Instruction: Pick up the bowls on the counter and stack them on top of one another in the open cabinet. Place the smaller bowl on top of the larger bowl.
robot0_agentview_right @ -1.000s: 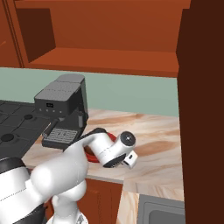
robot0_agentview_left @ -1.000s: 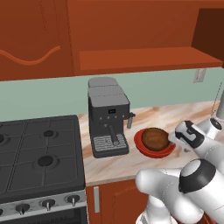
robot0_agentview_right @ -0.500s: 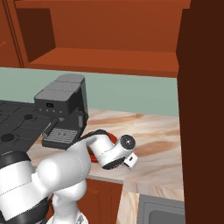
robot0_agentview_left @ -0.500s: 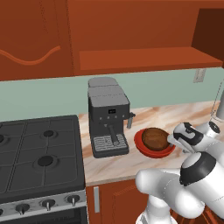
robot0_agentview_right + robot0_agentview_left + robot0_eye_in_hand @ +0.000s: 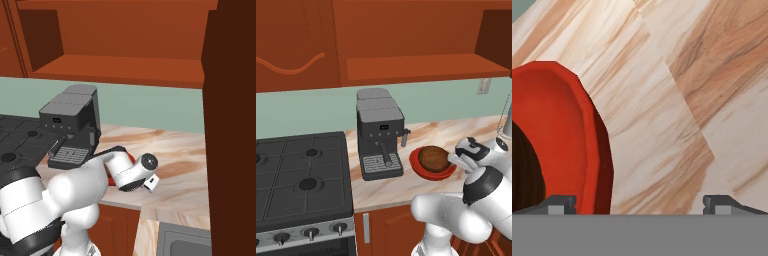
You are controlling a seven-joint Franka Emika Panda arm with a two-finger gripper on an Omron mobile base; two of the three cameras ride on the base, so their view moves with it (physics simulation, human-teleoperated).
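The larger bowl (image 5: 428,171), wide and glossy red, sits on the counter (image 5: 386,187) beside the coffee machine. The smaller bowl (image 5: 433,157), dark brown, rests inside it. My gripper (image 5: 455,159) hangs low at the red bowl's right edge, open and holding nothing. In the hand view the gripper (image 5: 640,204) straddles the rim of the larger bowl (image 5: 557,135): one fingertip (image 5: 562,204) is over the bowl's inside, the other over bare counter (image 5: 677,100). A dark sliver of the smaller bowl (image 5: 524,170) shows at the left edge. The open cabinet (image 5: 421,67) (image 5: 120,67) is above.
A grey coffee machine (image 5: 378,132) (image 5: 72,125) stands left of the bowls, and a black gas stove (image 5: 301,175) lies further left. A closed cabinet door (image 5: 291,45) with a wavy line hangs at upper left. A tall wooden panel (image 5: 232,125) blocks the right side.
The hand has crept slightly toward the bowls while the arm's elbow shifted. The bowls have not moved and the jaws stay open.
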